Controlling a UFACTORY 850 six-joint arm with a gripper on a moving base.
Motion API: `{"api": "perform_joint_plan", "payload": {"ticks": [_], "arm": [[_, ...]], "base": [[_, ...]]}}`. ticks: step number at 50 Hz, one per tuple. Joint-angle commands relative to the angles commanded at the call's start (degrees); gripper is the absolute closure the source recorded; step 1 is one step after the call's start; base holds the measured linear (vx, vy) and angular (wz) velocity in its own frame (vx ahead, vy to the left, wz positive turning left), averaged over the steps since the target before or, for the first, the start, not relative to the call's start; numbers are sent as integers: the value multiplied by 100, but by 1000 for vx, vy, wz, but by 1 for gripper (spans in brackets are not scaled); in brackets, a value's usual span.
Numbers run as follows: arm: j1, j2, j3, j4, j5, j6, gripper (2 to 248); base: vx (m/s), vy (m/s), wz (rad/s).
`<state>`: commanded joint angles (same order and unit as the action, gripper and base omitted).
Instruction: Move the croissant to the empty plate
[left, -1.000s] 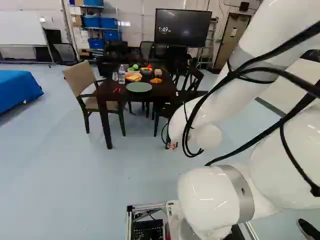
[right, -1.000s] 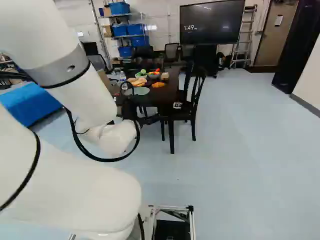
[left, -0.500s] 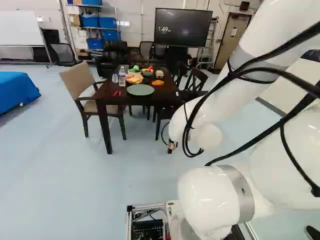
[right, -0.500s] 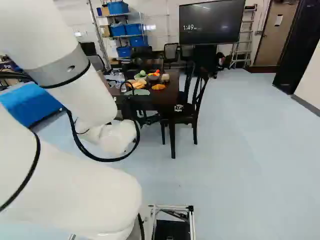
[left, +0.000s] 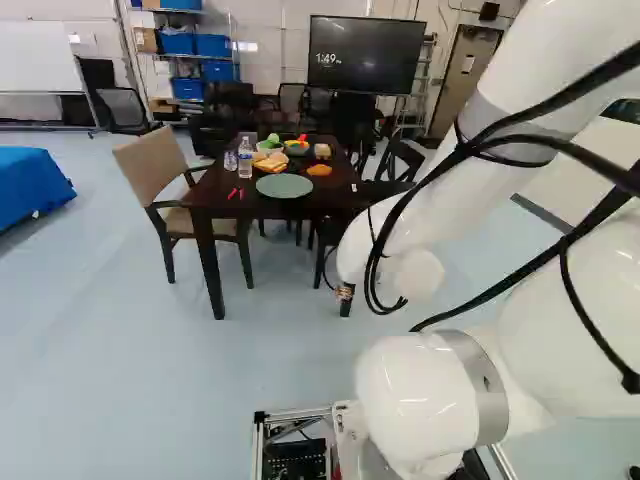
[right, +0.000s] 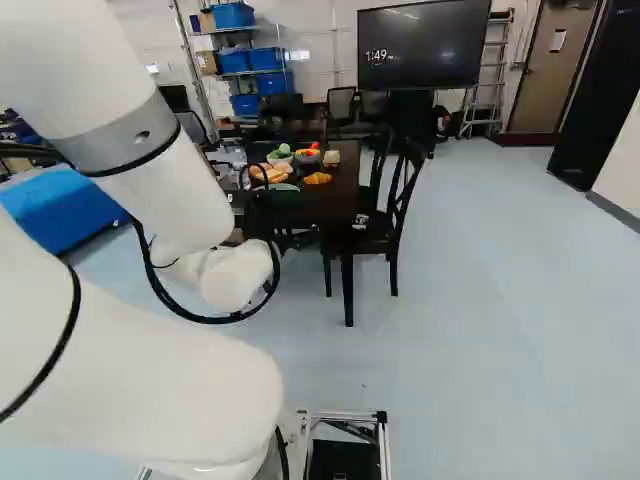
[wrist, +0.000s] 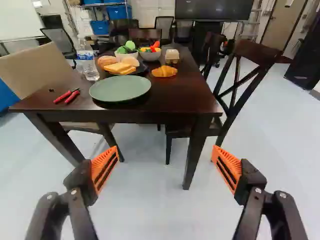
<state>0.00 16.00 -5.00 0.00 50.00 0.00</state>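
Note:
In the left base view a small part of my gripper (left: 345, 291) shows past the arm, short of the table. The wrist view shows the gripper (wrist: 164, 151) wide open, with a table leg, a chair leg and floor seen between its orange pads. Ahead of it, on the dark table, lies the golden croissant (wrist: 164, 71), also seen in the right base view as the croissant (right: 317, 178). An empty green plate (wrist: 120, 88) rests near the table's close edge, nearer to me than the croissant and left of it. Neither is touched.
The dark table (wrist: 170, 102) also bears a bottle (wrist: 87, 60), red-handled pliers (wrist: 67, 95), bread slices (wrist: 120, 67), a bowl of vegetables (wrist: 127, 52) and an egg carton (wrist: 172, 56). A black chair (wrist: 240, 80) stands at its right side, a beige chair (left: 158, 180) at its left.
The base has driven forward, so the table and chairs appear closer and larger. The arm keeps its pose over its lowest joint. Croissant and plate have not shifted on the table.

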Motion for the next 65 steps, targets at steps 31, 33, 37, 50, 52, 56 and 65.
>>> {"api": "perform_joint_plan", "payload": {"ticks": [31,33,37,50,52,56,65], "arm": [[0,0,0,0,0,0,3],[0,0,0,0,0,0,3],[0,0,0,0,0,0,3],[0,0,0,0,0,0,3],[0,0,0,0,0,0,3],[0,0,0,0,0,0,3],[0,0,0,0,0,0,3]], "base": [[131,43,-17],[130,44,-15],[132,29,-89],[127,4,-199],[178,32,-136],[153,45,-34],[142,47,-26]]}}
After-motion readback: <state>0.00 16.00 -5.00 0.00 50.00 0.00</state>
